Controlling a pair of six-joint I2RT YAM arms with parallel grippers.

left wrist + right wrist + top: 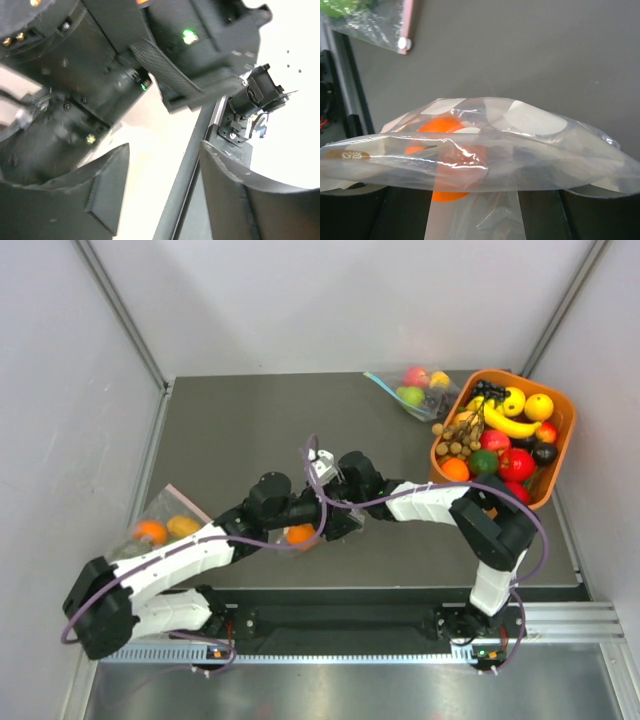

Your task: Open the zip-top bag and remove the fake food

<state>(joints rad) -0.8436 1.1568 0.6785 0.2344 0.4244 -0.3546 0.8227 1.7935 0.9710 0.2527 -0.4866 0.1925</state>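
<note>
The zip-top bag [530,155], fake food [440,127] inside, is being draped across the spread right tool [475,210]; the left tool [162,165], likewise spread, is being held at the bag's 2 o'clock.

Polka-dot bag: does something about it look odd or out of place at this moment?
Yes. The bag sags crumpled across the right jaws, its orange ball inside, while the left jaws stand open on nothing and face the other arm, not the bag.

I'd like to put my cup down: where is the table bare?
Bare: the far-left stretch of the mat, between the pink-edged bag and the blue-zip bag. Crowded: the near middle, around the dotted bag, and beside the orange basket.
</note>
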